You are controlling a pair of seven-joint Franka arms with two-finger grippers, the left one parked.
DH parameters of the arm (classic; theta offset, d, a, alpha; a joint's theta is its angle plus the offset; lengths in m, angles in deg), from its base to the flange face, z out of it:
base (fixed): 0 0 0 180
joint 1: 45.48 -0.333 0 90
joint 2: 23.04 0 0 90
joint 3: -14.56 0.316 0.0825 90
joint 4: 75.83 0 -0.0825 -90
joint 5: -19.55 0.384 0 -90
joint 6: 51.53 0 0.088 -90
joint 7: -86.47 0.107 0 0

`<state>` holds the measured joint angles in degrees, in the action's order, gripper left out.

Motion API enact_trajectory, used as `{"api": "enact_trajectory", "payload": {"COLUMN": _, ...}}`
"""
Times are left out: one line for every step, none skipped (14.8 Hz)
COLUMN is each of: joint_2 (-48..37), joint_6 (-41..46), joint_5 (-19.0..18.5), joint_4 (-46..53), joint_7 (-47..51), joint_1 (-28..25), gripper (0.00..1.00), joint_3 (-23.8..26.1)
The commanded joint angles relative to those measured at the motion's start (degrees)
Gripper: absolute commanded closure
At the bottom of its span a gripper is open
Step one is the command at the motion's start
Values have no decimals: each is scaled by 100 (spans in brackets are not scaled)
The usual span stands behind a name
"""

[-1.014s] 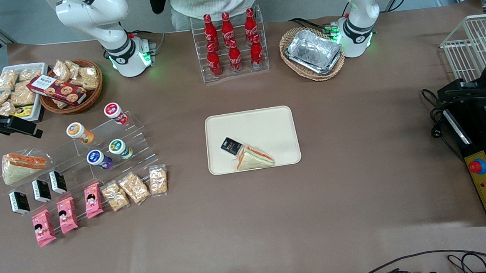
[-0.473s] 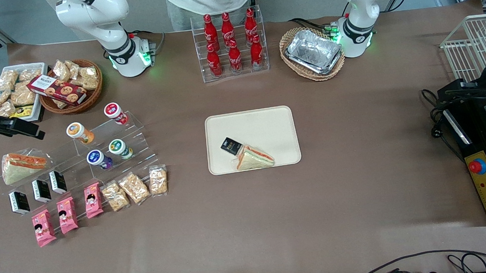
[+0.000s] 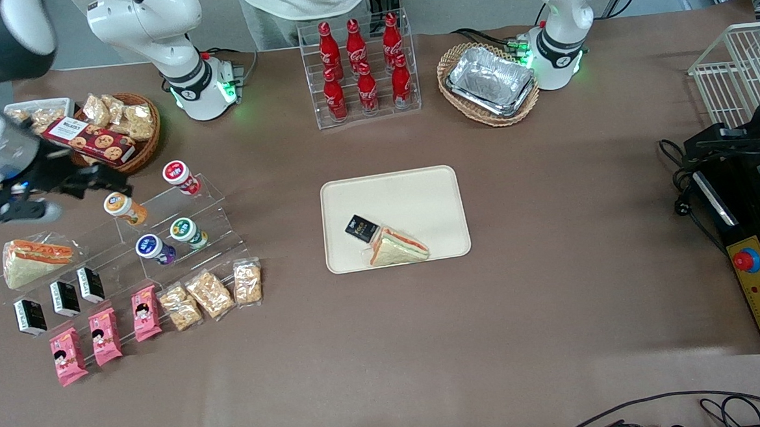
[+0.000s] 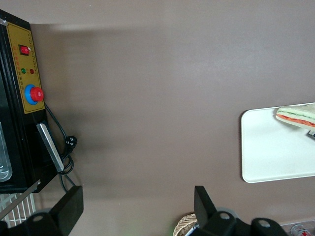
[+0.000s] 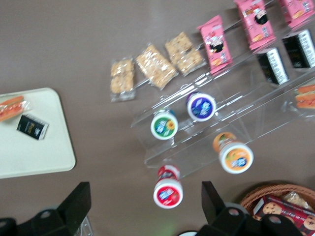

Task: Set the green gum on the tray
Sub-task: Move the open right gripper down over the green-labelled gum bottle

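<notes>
Front view, nearest first: I see a wide band of bare brown table (image 3: 426, 354) between the camera and everything else. At about nine o'clock from the table's middle stands a clear stepped rack (image 3: 179, 230). Pink snack packs (image 3: 103, 335) and cracker bags (image 3: 208, 294) lie along its nearest edge. One step up sits the green gum (image 3: 188, 231), just beside the purple-lidded canister (image 3: 154, 247) and not touching it. The orange-lidded canister (image 3: 123, 207) and the red-lidded canister (image 3: 179, 176) stand on higher steps, farther from the camera.

The tray (image 3: 418, 192) lies at the table's middle, well apart from the rack, with open brown surface between them. A wrapped sandwich (image 3: 396, 246) and a small black packet (image 3: 361, 228) crowd its nearest edge; the rest of the tray is bare.

The gripper (image 3: 82, 182) hangs above the rack's working-arm end, close to the orange-lidded canister and short of the gum. In the right wrist view its fingers (image 5: 78, 199) stand wide apart with nothing between them, and the green gum (image 5: 164, 125) shows lid-up on its step.

Farthest off, a bottle rack (image 3: 359, 65) stands at twelve o'clock.
</notes>
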<state>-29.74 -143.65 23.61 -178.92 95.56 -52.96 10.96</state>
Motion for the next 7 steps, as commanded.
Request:
{"api": "enact_trajectory", "payload": {"joint_2": -517, "joint_6": -201, "joint_5": 78, "joint_4": -571, "joint_7": 146, "joint_1": -7, "gripper": 0, "joint_3": 140}}
{"api": "enact_trajectory", "payload": {"joint_2": -543, "joint_6": -218, "joint_5": 78, "joint_4": -632, "joint_7": 146, "joint_1": -7, "gripper": 0, "joint_3": 140}}
{"api": "enact_trajectory", "payload": {"joint_2": -552, "joint_6": -236, "joint_5": 78, "joint_4": -685, "joint_7": 137, "joint_1": -7, "gripper": 0, "joint_3": 140}}
{"api": "enact_trajectory", "payload": {"joint_2": -552, "joint_6": -341, "joint_5": 69, "joint_4": -798, "joint_7": 103, "joint_1": -16, "gripper": 0, "joint_3": 140}}
{"api": "enact_trajectory", "payload": {"joint_2": -578, "joint_6": -550, "joint_5": 60, "joint_4": -1000, "joint_7": 76, "joint_1": -16, "gripper": 0, "joint_3": 140}}
{"api": "enact_trajectory", "payload": {"joint_2": -622, "joint_6": -831, "joint_5": 17, "joint_4": -1298, "joint_7": 58, "joint_1": -25, "gripper": 0, "joint_3": 149}}
{"api": "enact_trajectory", "payload": {"joint_2": -684, "joint_6": -1182, "joint_5": -53, "joint_4": -1631, "joint_7": -11, "joint_1": -51, "gripper": 0, "joint_3": 149}}
